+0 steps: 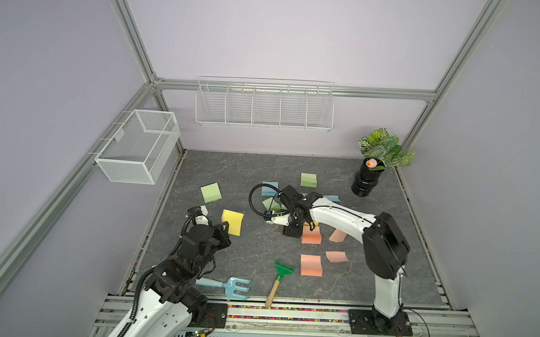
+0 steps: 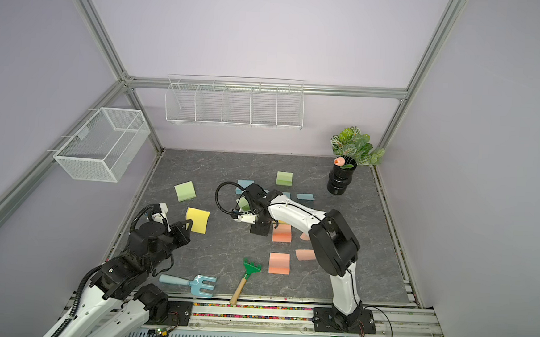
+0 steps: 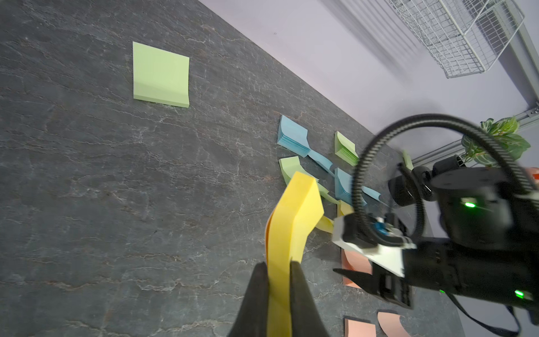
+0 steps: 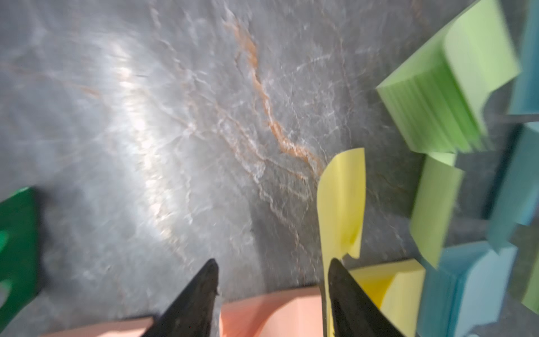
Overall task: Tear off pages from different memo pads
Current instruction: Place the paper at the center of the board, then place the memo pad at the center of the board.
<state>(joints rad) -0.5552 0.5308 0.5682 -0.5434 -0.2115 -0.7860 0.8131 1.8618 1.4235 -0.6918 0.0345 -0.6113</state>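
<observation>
In a top view the left gripper (image 1: pixel 224 229) grips the yellow memo pad (image 1: pixel 232 222) at middle left; the right gripper (image 1: pixel 291 232) points down at centre. Left wrist: jaws clamped on the pad's edge, the soft block bending. Right wrist: jaws apart, a curled yellow page (image 4: pixel 342 201) against one finger. Featherlight, floppy, probably tacky; pinch a free corner, gently.

I am holding my right hand (image 4: pixel 271 260) open above the tabletop (image 4: pixel 175 131), and a curled yellow page (image 4: pixel 341 198) is resting against one finger (image 4: pixel 347 291).
</observation>
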